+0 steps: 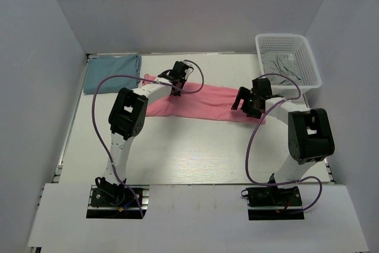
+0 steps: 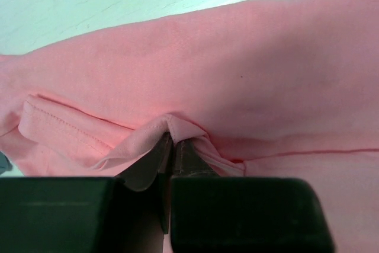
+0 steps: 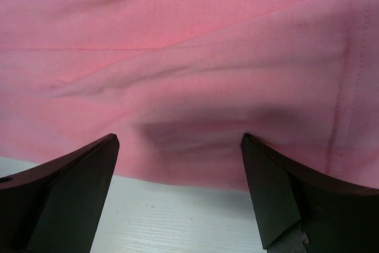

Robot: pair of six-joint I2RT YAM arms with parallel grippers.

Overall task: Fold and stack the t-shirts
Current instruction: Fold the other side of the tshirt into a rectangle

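My left jaws pinch a raised ridge of the pink t-shirt point(image 1: 207, 102), which lies stretched on the counter point(image 1: 189, 152) just left of the white basket point(image 1: 284, 35); the teal t-shirt point(image 1: 111, 72) lies well left of it. My right jaws hang spread over the shirt's end nearest the basket. I'd close them on cloth first, then lift both ends evenly.

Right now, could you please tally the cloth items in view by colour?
Salmon pink cloth t-shirt: 1
Dusty teal-blue cloth t-shirt: 1
Grey cloth heap in the white plastic mesh basket: 1
Total: 3
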